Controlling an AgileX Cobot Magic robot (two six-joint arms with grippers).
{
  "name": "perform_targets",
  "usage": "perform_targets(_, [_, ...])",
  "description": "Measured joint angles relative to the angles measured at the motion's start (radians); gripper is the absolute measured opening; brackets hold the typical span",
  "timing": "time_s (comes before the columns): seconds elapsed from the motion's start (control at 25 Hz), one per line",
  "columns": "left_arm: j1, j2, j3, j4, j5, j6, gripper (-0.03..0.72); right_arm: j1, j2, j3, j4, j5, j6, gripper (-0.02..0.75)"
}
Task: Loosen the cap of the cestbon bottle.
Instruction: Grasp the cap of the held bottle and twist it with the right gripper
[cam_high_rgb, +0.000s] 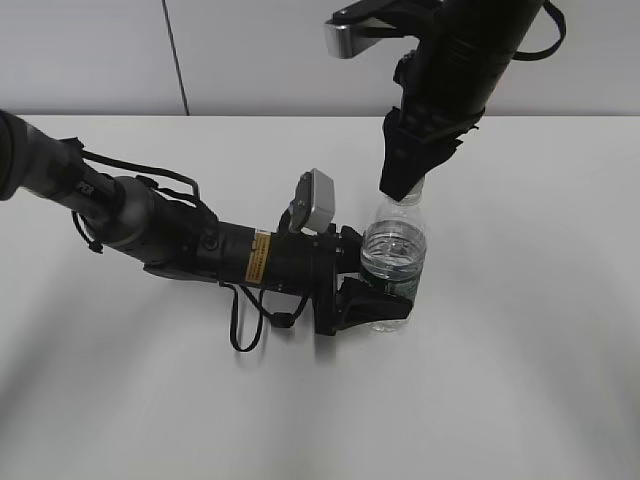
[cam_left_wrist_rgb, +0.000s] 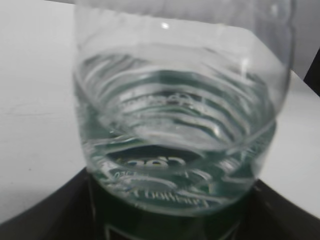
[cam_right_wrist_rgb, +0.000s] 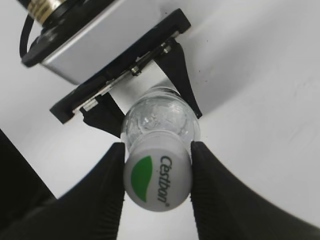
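The cestbon bottle (cam_high_rgb: 394, 258) stands upright on the white table, clear with a dark green label band. My left gripper (cam_high_rgb: 372, 300) is shut on its lower body from the left; in the left wrist view the bottle (cam_left_wrist_rgb: 175, 125) fills the frame between the black jaws. My right gripper (cam_high_rgb: 402, 180) comes down from above and is shut on the cap. In the right wrist view the white cap (cam_right_wrist_rgb: 159, 179), with its green patch and "Cestbon" lettering, sits pressed between both black fingers (cam_right_wrist_rgb: 157, 165). In the exterior view the cap is hidden by those fingers.
The left arm (cam_high_rgb: 180, 235) lies low across the table from the left with a loose black cable (cam_high_rgb: 245, 325) under it. The white table (cam_high_rgb: 520, 380) spreads all around, and a grey wall stands behind it.
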Motion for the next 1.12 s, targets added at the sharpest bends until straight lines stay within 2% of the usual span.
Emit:
perform_targets(0.08, [0.000, 0.000, 0.000, 0.001, 0.000, 0.003, 0.531, 0.000, 0.000, 0.000, 0.004, 0.000, -0.182, 0.306])
perform_targets(0.16, [0.000, 0.000, 0.000, 0.002, 0.000, 0.004, 0.531, 0.000, 0.000, 0.000, 0.008, 0.000, -0.272, 0.305])
perform_targets(0.36, [0.000, 0.000, 0.000, 0.003, 0.000, 0.004, 0.531, 0.000, 0.000, 0.000, 0.009, 0.001, -0.250, 0.320])
perform_targets(0.4, [0.000, 0.000, 0.000, 0.003, 0.000, 0.004, 0.531, 0.000, 0.000, 0.000, 0.008, 0.001, -0.234, 0.348])
perform_targets(0.56, [0.000, 0.000, 0.000, 0.003, 0.000, 0.004, 0.531, 0.000, 0.000, 0.000, 0.016, 0.001, -0.157, 0.569])
perform_targets(0.64, [0.000, 0.000, 0.000, 0.003, 0.000, 0.004, 0.531, 0.000, 0.000, 0.000, 0.027, 0.001, -0.107, 0.624])
perform_targets(0.76, [0.000, 0.000, 0.000, 0.003, 0.000, 0.004, 0.531, 0.000, 0.000, 0.000, 0.031, 0.001, 0.012, 0.647])
perform_targets(0.92, [0.000, 0.000, 0.000, 0.003, 0.000, 0.004, 0.531, 0.000, -0.019, 0.000, 0.031, 0.001, 0.250, 0.651])
perform_targets(1.0, [0.000, 0.000, 0.000, 0.003, 0.000, 0.004, 0.531, 0.000, -0.037, 0.000, 0.031, 0.001, 0.427, 0.649])
perform_targets(1.12, [0.000, 0.000, 0.000, 0.003, 0.000, 0.004, 0.531, 0.000, -0.048, 0.000, 0.032, 0.001, 0.622, 0.624])
